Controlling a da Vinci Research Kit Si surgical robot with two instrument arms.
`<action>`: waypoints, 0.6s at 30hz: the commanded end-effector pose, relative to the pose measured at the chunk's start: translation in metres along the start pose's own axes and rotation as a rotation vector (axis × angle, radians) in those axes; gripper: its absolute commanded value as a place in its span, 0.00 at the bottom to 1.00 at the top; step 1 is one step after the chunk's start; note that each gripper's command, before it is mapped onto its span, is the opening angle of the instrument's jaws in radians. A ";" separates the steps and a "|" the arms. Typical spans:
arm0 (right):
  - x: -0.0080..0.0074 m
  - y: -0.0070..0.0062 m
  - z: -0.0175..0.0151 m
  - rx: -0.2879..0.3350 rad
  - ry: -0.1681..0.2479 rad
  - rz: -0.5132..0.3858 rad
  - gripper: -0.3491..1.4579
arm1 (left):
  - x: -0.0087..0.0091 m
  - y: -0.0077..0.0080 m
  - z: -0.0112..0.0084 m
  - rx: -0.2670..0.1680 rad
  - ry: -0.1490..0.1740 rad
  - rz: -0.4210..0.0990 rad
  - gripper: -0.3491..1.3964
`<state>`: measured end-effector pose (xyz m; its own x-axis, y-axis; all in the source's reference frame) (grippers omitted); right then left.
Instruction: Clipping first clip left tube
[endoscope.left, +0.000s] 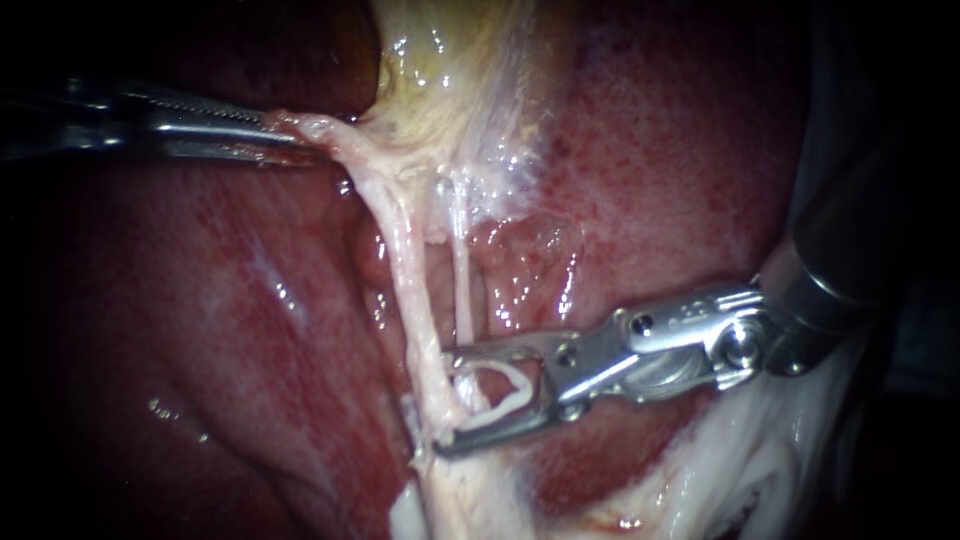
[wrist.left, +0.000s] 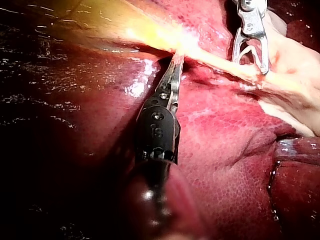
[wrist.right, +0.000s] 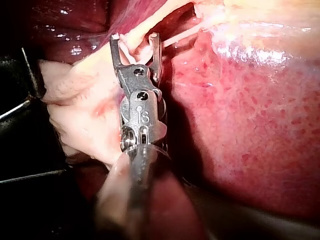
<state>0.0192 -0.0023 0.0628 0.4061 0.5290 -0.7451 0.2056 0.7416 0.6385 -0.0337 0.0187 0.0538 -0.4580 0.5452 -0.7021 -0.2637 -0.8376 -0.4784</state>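
The left tube (endoscope.left: 405, 260), thick and pale, runs down from the gallbladder (endoscope.left: 450, 60). A thinner right tube (endoscope.left: 462, 285) lies beside it. My right instrument (endoscope.left: 443, 400) comes in from the right. Its jaws are open and carry a white clip (endoscope.left: 503, 388), and their tips straddle the left tube low down. The right wrist view shows that tube (wrist.right: 165, 15) crossing between the jaws of my right instrument (wrist.right: 135, 37). My left instrument (endoscope.left: 275, 128) is shut on pale tissue at the gallbladder's neck and holds it taut to the left. The left wrist view shows its jaws (wrist.left: 175, 57) clamped there.
Red liver (endoscope.left: 650, 150) lies behind and around the tubes. Pale fatty tissue (endoscope.left: 760, 460) sits under my right instrument's shaft. In the left wrist view my right instrument (wrist.left: 250, 65) stands ahead of my left one, on the pale strand.
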 end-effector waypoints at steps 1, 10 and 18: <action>0.0001 0.0001 0.0003 0.003 0.008 0.002 0.46 | 0.0000 0.0000 0.0000 0.000 0.000 0.000 0.00; 0.0012 -0.0001 0.0019 0.023 0.061 0.016 0.46 | 0.0000 0.0000 0.0001 0.001 0.000 0.000 0.00; 0.0035 -0.0024 0.0020 0.039 0.074 0.049 0.46 | -0.0001 -0.0001 0.0001 0.000 0.000 0.000 0.00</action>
<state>0.0219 -0.0031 0.0587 0.3501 0.6006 -0.7188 0.2207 0.6929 0.6865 -0.0338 0.0188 0.0540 -0.4581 0.5452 -0.7020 -0.2645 -0.8376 -0.4779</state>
